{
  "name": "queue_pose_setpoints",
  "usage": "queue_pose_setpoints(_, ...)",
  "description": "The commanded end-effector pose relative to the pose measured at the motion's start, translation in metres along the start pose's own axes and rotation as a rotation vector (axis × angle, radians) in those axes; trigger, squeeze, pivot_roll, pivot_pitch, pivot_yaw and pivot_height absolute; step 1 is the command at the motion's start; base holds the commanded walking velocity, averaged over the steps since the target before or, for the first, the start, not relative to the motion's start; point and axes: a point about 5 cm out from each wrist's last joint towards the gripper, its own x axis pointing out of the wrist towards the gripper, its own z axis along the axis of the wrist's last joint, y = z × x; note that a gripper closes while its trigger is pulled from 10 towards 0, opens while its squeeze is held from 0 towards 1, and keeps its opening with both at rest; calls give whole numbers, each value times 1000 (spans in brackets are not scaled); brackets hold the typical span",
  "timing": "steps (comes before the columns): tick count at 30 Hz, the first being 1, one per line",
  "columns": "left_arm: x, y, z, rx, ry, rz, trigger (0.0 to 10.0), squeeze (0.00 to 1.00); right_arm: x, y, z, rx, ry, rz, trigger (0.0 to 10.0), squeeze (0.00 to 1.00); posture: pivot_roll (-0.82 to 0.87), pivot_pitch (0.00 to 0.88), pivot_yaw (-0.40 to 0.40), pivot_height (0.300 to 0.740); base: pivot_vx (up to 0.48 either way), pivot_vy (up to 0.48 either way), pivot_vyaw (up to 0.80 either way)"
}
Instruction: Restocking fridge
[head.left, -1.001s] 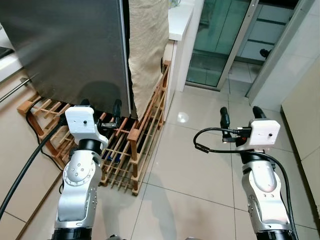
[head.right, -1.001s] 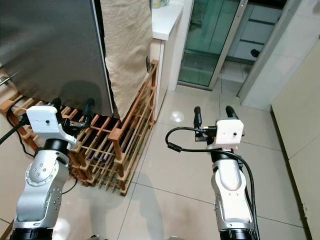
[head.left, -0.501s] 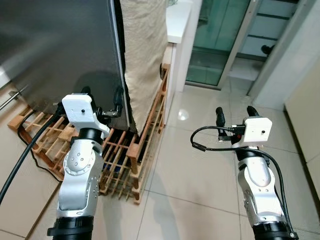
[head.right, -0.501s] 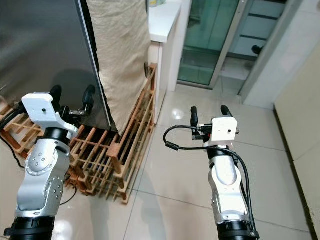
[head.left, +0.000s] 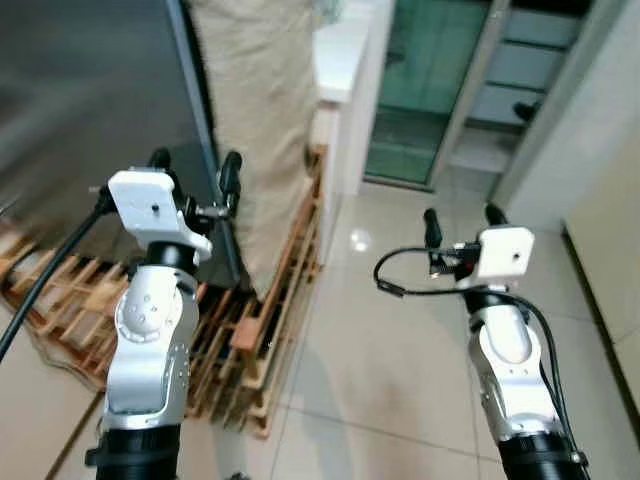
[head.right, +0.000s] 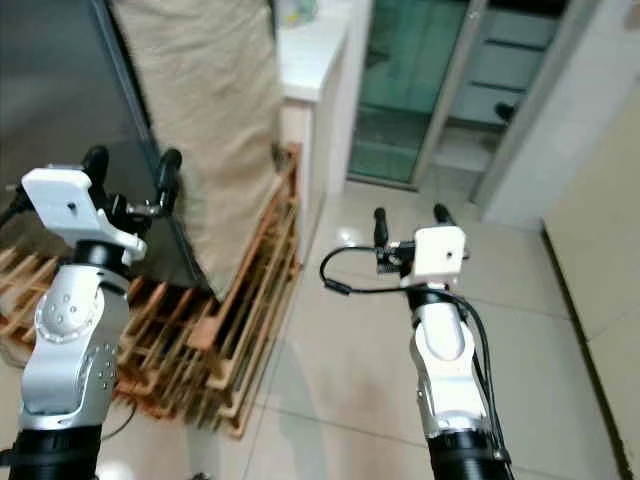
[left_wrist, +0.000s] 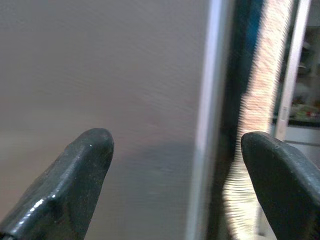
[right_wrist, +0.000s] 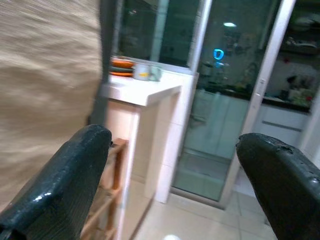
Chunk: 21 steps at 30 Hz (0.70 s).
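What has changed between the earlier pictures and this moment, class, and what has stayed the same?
The left gripper has risen from over the wooden rack to the steel fridge door, near its edge. The whole picture has shifted, so the camera moved too. Nothing was taken hold of or let go. The right gripper stays open and empty over the floor; the beige cloth still hangs beside the fridge.

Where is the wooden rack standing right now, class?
In the left eye view the wooden rack stands on the tiled floor at the robot's left, below the steel fridge and the beige cloth, behind the left gripper.
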Motion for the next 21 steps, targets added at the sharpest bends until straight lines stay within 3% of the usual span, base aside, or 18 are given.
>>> queue_pose_setpoints(1, 7, -7, -3, 11, 47, -27, 10000, 0, -1, -4, -3, -11, 9, -11, 10000, 0, -67, 0, -12, 740, 0, 0, 0)
queue_pose_setpoints(3, 16, -10, -10, 2, 130, -30, 10000, 0, 0, -3, -4, -10, 12, -8, 10000, 0, -67, 0, -9, 740, 0, 0, 0)
queue_pose_setpoints(12, 38, -29, -3, -50, 118, -118, 10000, 0, 4, -3, -5, -11, 18, -17, 10000, 0, -79, 0, 3, 740, 0, 0, 0)
queue_pose_setpoints(16, 45, -33, 3, -81, 116, -144, 10000, 0, 4, -4, -7, -13, 22, -17, 10000, 0, -85, 0, 8, 740, 0, 0, 0)
queue_pose_setpoints(21, 42, -34, 0, -89, 135, -160, 10000, 0, 2, -5, -8, -14, 28, -20, 10000, 0, -88, 0, 11, 740, 0, 0, 0)
